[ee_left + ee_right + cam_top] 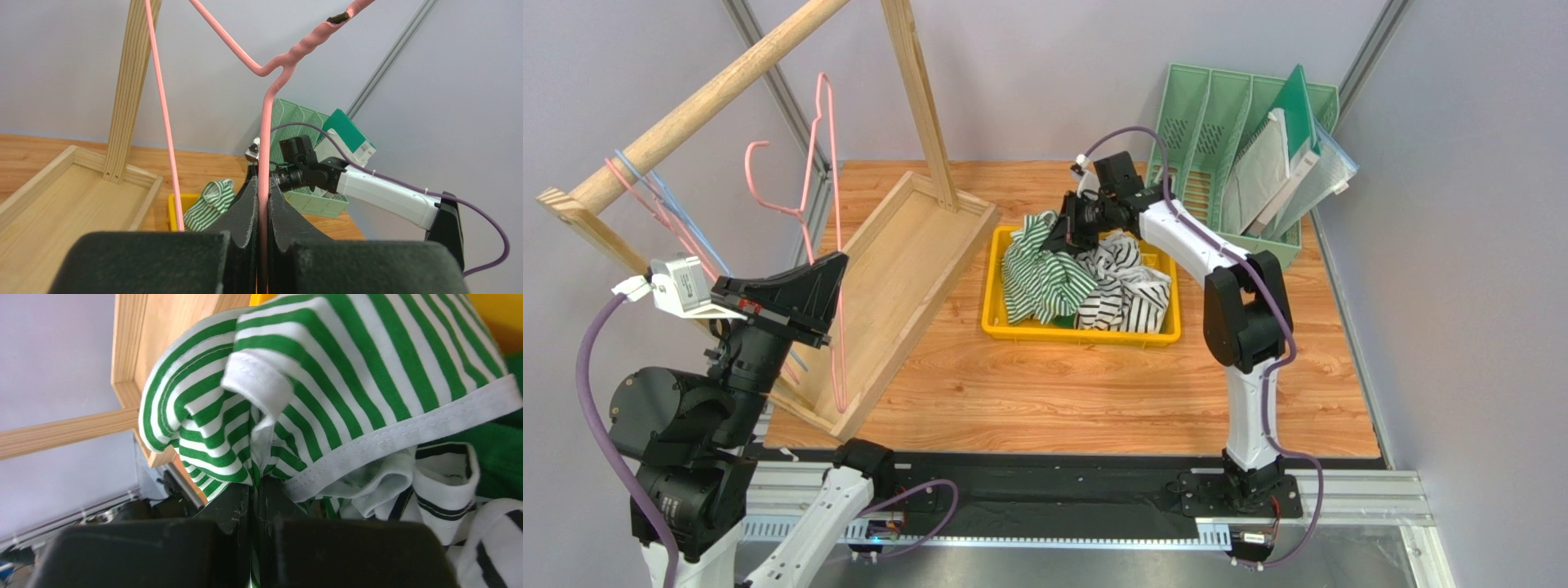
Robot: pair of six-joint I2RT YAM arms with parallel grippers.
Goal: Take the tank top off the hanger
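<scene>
A pink wire hanger [829,221] stands bare at the left, over the wooden rack's tray; its wire [264,153] runs between the pads of my left gripper [830,294] [264,190], which is shut on it. The green-and-white striped tank top [1036,272] [319,373] lies in the yellow bin [1081,331], off the hanger. My right gripper [1071,230] [256,487] is shut on a fold of that tank top above the bin. In the left wrist view a corner of the tank top [209,205] shows past the fingers.
A black-and-white striped garment [1127,288] shares the yellow bin. A wooden rack [891,270] with a slanted pole [707,104] carrying other hangers [646,196] fills the left. A green file sorter [1247,147] with folders stands at the back right.
</scene>
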